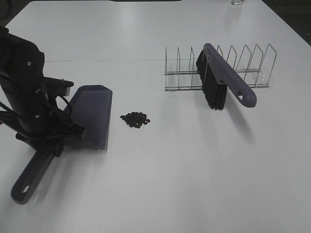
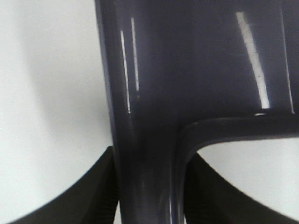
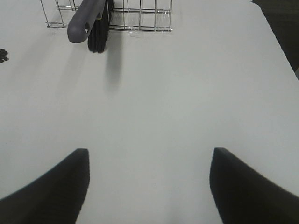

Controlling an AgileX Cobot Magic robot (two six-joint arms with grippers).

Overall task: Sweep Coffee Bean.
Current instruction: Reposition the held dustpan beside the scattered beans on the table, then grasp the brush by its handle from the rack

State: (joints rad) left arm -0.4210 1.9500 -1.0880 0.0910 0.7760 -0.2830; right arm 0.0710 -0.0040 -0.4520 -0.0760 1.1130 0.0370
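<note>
Mid-table, coffee bean pile (image 1: pixel 135 119) sits at 3 o'clock of the dustpan (image 1: pixel 92 114), just apart. Left gripper (image 2: pixel 149 196) clamped on dustpan handle. Right gripper (image 3: pixel 149 186) jaws wide, empty. Brush (image 1: pixel 226 80) in wire rack (image 1: pixel 252 68), 2 o'clock of beans.

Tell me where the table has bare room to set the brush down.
Bare table spans the near side, in front of the coffee beans and brush; also behind the wire rack. Crowded: the narrow gap between dustpan and coffee beans.
</note>
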